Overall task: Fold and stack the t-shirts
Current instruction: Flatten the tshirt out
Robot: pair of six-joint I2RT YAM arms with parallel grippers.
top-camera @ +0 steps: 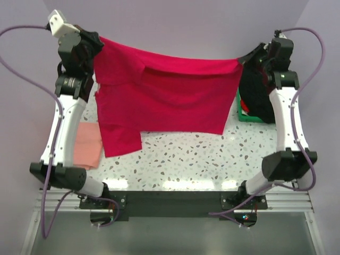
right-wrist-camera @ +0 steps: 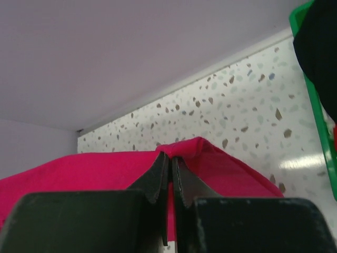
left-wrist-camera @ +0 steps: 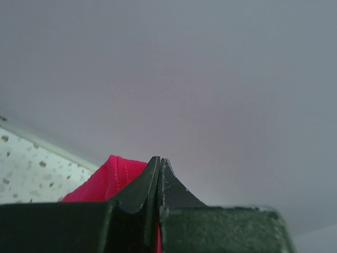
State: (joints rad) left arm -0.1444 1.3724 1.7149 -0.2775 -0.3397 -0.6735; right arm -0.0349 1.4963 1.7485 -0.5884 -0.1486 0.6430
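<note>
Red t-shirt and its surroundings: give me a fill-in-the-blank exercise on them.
The left pincer and right pincer are shut on the red t-shirt: ____ pincers in all.
The pink t-shirt lies on the table beneath the ____ arm.
The bin by the right arm is ____.
Missing: two; left; green.

Speckled table point(top-camera: 180, 154) — pink t-shirt point(top-camera: 87, 146), green bin point(top-camera: 245, 114)

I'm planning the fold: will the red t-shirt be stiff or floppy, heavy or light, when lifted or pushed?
Likely floppy: the red t-shirt sags between the left gripper and the right gripper, with one side hanging lower. Probably light, since two small pinches carry it. Pushed on the table, it would probably bunch.
</note>
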